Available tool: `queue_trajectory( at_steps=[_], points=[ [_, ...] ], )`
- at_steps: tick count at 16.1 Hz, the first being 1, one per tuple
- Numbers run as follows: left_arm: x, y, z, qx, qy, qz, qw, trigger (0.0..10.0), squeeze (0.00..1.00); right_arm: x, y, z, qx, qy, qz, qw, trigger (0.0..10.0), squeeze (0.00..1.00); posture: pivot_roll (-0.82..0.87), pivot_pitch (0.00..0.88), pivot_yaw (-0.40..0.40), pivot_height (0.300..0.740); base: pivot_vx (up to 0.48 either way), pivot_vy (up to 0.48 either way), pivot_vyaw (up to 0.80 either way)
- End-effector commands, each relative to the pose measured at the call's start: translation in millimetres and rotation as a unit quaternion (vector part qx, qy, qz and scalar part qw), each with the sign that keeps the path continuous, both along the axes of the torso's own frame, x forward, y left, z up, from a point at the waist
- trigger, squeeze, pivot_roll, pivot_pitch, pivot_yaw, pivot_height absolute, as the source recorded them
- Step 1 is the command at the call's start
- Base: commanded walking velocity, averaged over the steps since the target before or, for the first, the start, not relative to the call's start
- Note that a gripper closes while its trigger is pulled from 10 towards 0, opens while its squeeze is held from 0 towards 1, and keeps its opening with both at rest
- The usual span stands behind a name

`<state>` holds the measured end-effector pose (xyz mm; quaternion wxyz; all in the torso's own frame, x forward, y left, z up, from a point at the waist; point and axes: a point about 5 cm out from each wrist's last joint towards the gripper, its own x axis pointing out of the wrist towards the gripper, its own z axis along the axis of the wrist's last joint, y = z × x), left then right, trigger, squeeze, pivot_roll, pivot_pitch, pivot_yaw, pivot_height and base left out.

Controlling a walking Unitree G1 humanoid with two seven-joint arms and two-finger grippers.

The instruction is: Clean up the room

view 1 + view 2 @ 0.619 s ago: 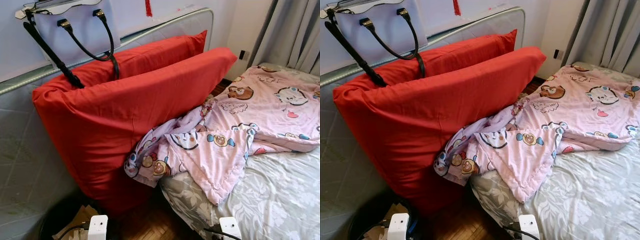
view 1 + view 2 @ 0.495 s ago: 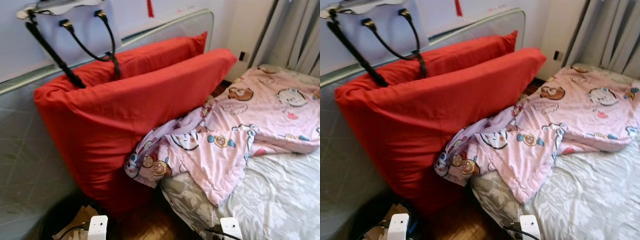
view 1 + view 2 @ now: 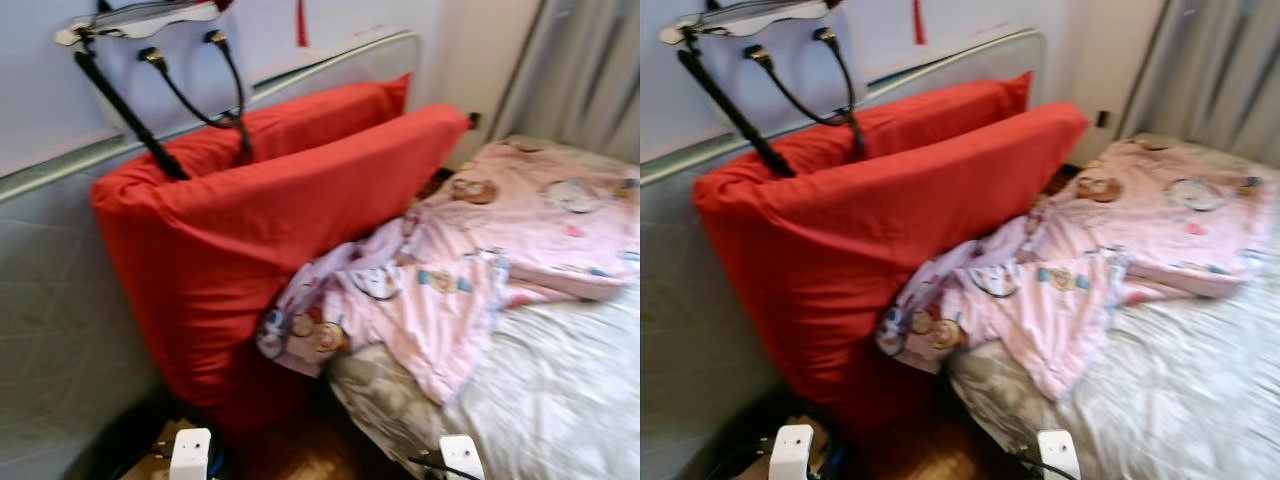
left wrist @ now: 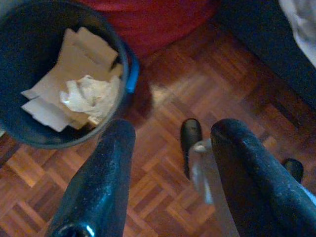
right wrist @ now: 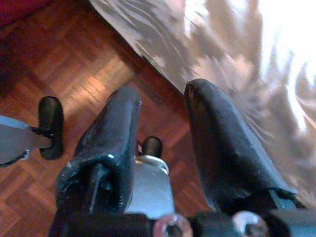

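A big red folded mattress leans against the padded headboard at the left. A crumpled pink cartoon blanket lies over the bed and hangs off its near corner. A pale handbag with black straps sits on top of the headboard. My left gripper hangs open above the parquet, beside a dark bin holding cardboard and crumpled paper. My right gripper hangs open over the floor at the bed's edge, with nothing between its fingers.
The grey floral bed sheet covers the right side. Grey curtains hang at the far right, by a wall socket. A narrow strip of parquet floor runs between the folded mattress and the bed. My feet stand on it.
The head camera has shifted a little and the picture is now blurred. Folded mattress, blanket and handbag lie as before.
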<state>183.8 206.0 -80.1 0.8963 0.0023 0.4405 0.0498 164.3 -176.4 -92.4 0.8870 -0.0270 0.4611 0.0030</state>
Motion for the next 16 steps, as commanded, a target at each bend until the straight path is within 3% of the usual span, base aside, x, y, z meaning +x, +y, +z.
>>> queue_trajectory(
  at_steps=[1,4,7,16],
  points=[
    [-2.5,-0.1,-1.3,0.0,0.004,0.003,1.0,10.0,0.0,0.8,1.1,0.2,0.003,-0.001,-0.004,1.0,10.0,0.0,0.03,0.0,0.034,0.74,0.0,0.0,0.0],
    [-1.7,-1.9,-1.4,-0.006,0.004,0.01,1.0,10.0,0.0,0.9,1.2,0.2,0.003,-0.001,-0.004,1.0,10.0,0.0,0.03,0.0,0.034,0.74,0.0,0.0,0.0],
    [-0.4,-3.8,-1.1,-0.004,0.003,0.008,1.0,10.0,0.0,0.7,1.0,0.2,0.002,-0.001,-0.005,1.0,10.0,0.0,0.03,0.0,0.034,0.74,0.0,0.48,0.0],
    [-7.8,0.2,-3.9,0.0,0.013,0.006,1.0,10.0,0.0,0.1,1.3,-0.1,0.003,0.0,-0.006,1.0,10.0,0.0,0.03,0.0,0.037,0.74,0.0,0.0,0.0]
  ],
)
